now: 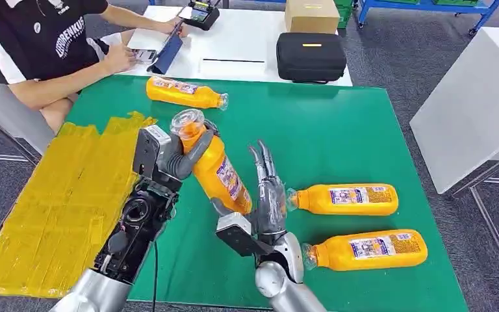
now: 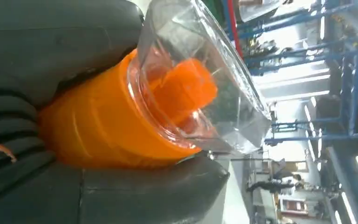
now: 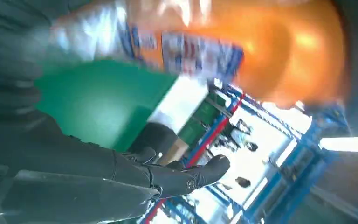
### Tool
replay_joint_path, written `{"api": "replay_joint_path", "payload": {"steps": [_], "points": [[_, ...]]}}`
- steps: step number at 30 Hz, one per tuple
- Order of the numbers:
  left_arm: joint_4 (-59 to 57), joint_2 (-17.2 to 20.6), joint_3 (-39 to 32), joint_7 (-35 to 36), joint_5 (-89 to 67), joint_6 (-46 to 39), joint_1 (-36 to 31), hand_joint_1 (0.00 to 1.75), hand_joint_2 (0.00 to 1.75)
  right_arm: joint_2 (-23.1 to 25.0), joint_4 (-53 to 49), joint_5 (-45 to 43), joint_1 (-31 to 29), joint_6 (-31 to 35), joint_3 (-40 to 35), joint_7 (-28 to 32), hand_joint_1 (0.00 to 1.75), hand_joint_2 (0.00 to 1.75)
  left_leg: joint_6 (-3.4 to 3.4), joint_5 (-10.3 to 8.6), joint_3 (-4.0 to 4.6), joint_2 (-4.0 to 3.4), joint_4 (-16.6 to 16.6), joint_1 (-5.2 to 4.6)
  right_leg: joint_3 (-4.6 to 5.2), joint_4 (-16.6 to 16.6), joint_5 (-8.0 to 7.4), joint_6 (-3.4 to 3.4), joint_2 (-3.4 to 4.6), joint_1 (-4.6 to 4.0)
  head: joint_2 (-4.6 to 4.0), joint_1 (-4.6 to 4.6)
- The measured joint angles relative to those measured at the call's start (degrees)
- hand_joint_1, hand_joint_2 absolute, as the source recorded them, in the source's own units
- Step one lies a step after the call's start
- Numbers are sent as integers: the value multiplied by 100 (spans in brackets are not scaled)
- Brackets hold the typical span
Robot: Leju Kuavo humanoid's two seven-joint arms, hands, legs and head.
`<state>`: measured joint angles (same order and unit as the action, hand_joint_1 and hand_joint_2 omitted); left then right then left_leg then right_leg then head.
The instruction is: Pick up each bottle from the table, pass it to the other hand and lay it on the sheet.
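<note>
- the left hand (image 1: 172,159) grips an orange bottle (image 1: 217,172) just below its clear cap, holding it tilted above the green table (image 1: 338,140), cap end up.
- the right hand (image 1: 269,195) sits at the bottle's lower end with its fingers stretched out straight; it looks released, though i cannot tell whether the palm touches the bottle.
- judged from this, the pass between hands is at its end and the left hand has the bottle.
- the yellow sheet (image 1: 52,201) has no bottle on it, so nothing is laid down yet.
- left to do: lay this one on the sheet, then 3 more: 2 bottles near the right hand (image 1: 347,199) (image 1: 367,249) and 1 at the far side (image 1: 185,92).
</note>
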<state>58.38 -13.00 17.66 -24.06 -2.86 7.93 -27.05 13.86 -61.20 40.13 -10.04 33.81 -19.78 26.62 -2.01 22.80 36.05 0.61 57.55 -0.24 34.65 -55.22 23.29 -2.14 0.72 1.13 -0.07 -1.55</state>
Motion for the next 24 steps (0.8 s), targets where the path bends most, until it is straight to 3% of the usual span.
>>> {"api": "replay_joint_path", "payload": {"steps": [6,11,16,24], "points": [[179,59,-63,2,-108,-132,18,175,175,-44,-443,-22,118,0,44,22,0,175,0,-1,0,0,0,0,-1,0,0,0,-1,0,0,0],[498,120,-131,77,-1927,-2220,110,175,175,-76,-773,70,221,7,66,46,0,175,0,0,0,-4,0,0,0,0,-1,-1,1,0,0,0],[900,216,-243,735,-4541,-3974,128,175,175,-157,-1254,206,377,232,68,2,0,175,1,1,1,3,0,1,0,0,1,1,-4,0,0,0],[999,286,-315,874,-4902,-4175,129,175,175,-245,-1685,225,537,238,68,-13,0,175,0,0,0,2,0,-1,-1,0,0,0,-3,1,0,2]]}}
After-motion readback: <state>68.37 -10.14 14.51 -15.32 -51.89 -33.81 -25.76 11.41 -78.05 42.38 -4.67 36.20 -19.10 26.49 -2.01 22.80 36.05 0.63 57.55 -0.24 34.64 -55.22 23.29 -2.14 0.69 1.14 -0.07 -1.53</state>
